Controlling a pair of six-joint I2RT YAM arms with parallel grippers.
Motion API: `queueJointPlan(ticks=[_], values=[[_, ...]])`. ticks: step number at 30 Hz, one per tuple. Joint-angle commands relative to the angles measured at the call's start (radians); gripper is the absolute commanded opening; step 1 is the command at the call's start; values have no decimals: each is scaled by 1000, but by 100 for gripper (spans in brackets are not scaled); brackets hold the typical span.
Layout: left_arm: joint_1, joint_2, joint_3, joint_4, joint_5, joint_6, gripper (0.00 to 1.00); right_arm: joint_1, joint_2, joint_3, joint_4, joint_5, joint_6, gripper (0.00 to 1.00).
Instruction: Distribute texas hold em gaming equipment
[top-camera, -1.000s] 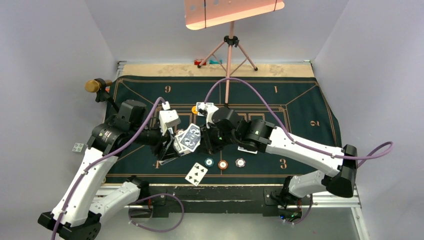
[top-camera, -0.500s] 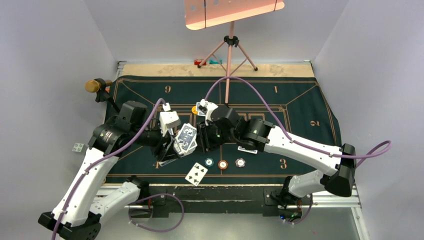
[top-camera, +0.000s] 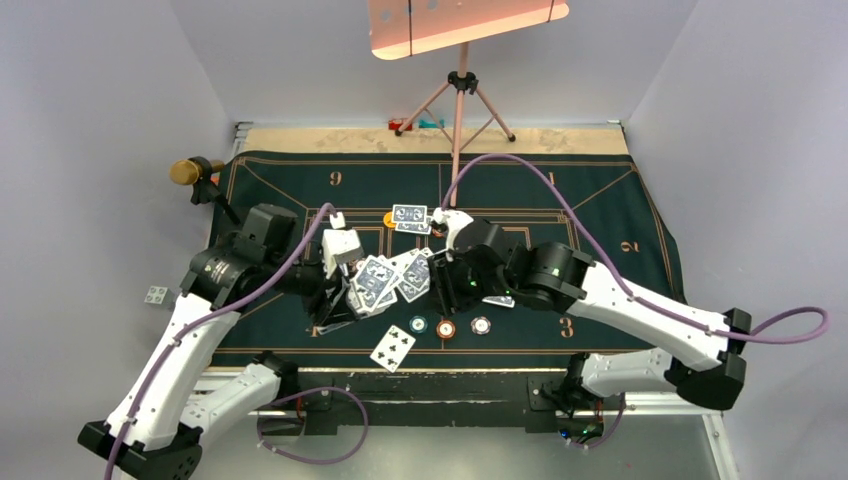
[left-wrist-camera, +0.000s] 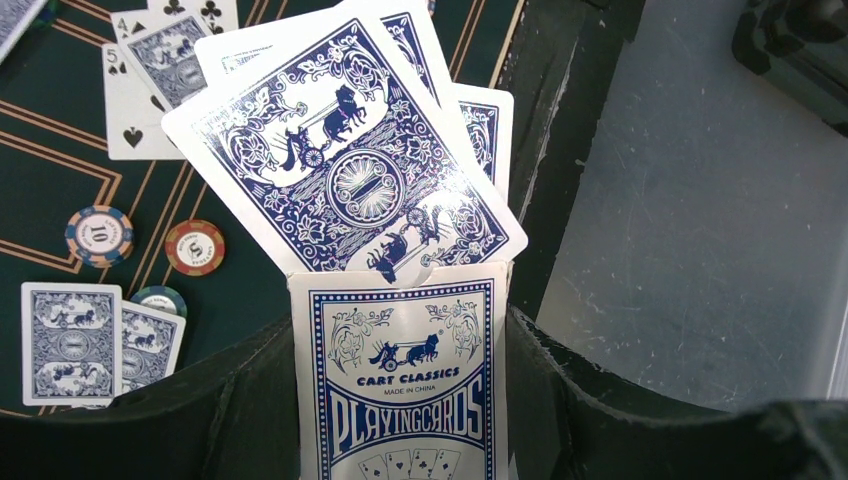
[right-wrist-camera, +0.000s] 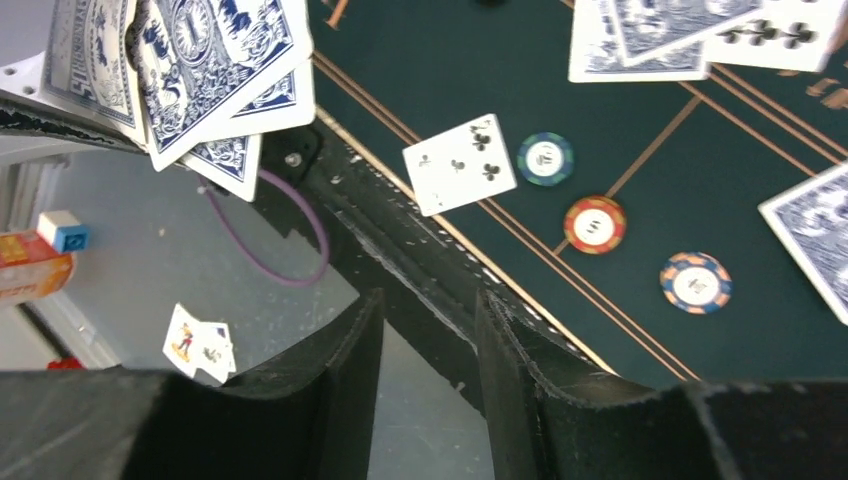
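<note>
Blue-backed cards (left-wrist-camera: 350, 170) fan from the box (left-wrist-camera: 400, 340) clamped in the left gripper (left-wrist-camera: 400, 420); the right gripper (right-wrist-camera: 428, 340) stands parted, empty.

Robotics lab test cell: plain grey enclosure walls (top-camera: 110, 90) on three sides, tripod (top-camera: 458, 110) with light panel (top-camera: 465, 20) at 12 o'clock, aluminium frame (top-camera: 650, 400) at 6 o'clock.

- Dark green gold-lined felt mat (top-camera: 600, 200) covers most of the counter.
- Tripod (top-camera: 461, 80) stands at the far edge's middle, carrying a pinkish panel (top-camera: 460, 22).
- Gold-capped black object (top-camera: 186, 172) near the far-left corner.
</note>
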Motion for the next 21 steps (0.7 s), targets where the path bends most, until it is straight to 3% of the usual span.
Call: queueJointPlan(ticks=[1, 8, 13, 17, 21], values=[[5, 14, -45, -27, 44, 131, 0, -27, -59, 57, -112, 183, -23, 40], [-21, 148, -4, -68, 69, 202, 0, -228, -161, 82, -75, 196, 25, 40], [-44, 174, 57, -85, 49, 355, 2, -258, -144, 84, -65, 189, 42, 40], [-63, 193, 2, -47, 31, 528, 3, -278, -123, 64, -53, 175, 50, 39], [-130, 292, -25, -61, 5, 603, 2, -296, -118, 58, -46, 173, 54, 40]])
